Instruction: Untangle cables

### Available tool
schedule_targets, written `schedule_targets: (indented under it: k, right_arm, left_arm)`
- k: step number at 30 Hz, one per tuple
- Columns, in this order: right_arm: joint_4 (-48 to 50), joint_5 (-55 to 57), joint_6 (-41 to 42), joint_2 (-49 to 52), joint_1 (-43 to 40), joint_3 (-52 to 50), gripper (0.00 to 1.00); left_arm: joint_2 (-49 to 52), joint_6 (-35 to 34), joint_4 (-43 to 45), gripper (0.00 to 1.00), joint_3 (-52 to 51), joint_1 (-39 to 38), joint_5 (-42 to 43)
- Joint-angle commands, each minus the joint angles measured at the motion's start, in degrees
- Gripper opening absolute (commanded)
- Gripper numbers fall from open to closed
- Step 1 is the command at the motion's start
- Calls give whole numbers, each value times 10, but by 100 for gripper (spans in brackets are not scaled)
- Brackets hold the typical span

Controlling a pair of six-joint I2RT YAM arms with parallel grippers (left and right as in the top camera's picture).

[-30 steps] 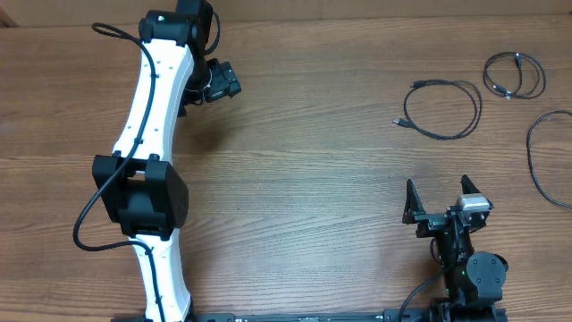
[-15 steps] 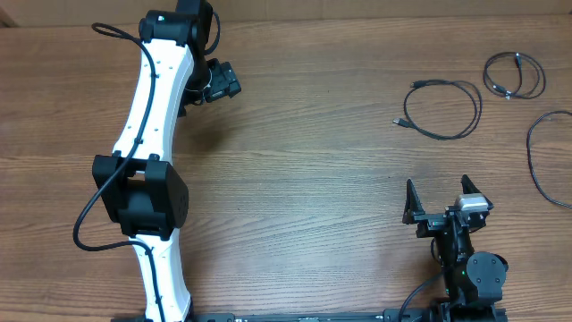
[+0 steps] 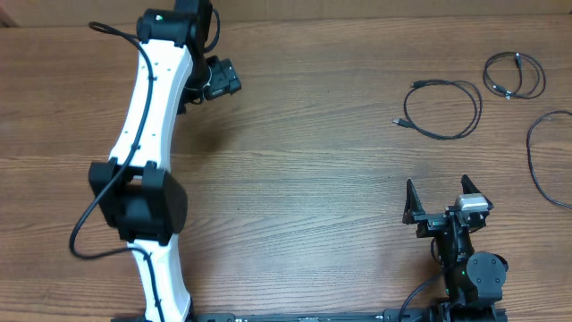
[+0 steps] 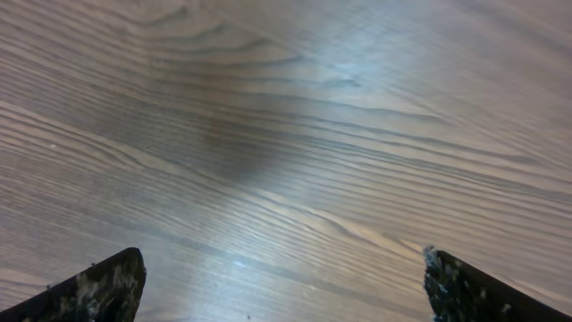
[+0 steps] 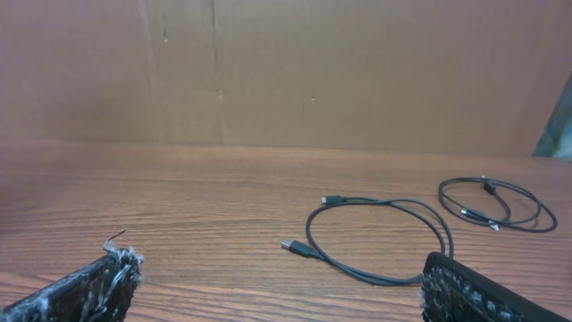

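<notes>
Three thin black cables lie apart at the table's far right. A single loop with plug ends lies nearest the middle, a small coil lies behind it, and a third cord curves off the right edge. My right gripper is open and empty, well in front of the loop. In the right wrist view the loop's plug and the coil lie ahead of the open fingers. My left gripper is far off at the back left, open over bare wood.
The left arm's white links and its thick black wire span the table's left side. A brown wall stands behind the table's far edge.
The left arm's elbow has shifted slightly to the left. The grippers and cables have not moved.
</notes>
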Motion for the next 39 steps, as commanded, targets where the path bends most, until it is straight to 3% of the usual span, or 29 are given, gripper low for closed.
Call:
schedule_targets:
  k: [1, 10, 19, 26, 34, 39]
  right_arm:
    - [3, 2, -3, -6, 1, -6, 100]
    - [3, 2, -3, -6, 1, -6, 100]
    - [3, 2, -3, -6, 1, -6, 100]
    - [3, 2, -3, -6, 1, -6, 100]
    - [3, 2, -3, -6, 1, -6, 100]
    - [3, 2, -3, -6, 1, -6, 100]
  left_arm:
    - [-104, -7, -2, 100, 6, -9, -7]
    - [-267, 1, -2, 100, 6, -11, -35]
    - [-402, 19, -81, 100, 6, -11, -57]
    - [-519, 19, -94, 99, -25, -11, -59]
    - [-714, 3, -89, 99, -200, 14, -58]
    - [-850, -7, -10, 100, -360, 49, -54]
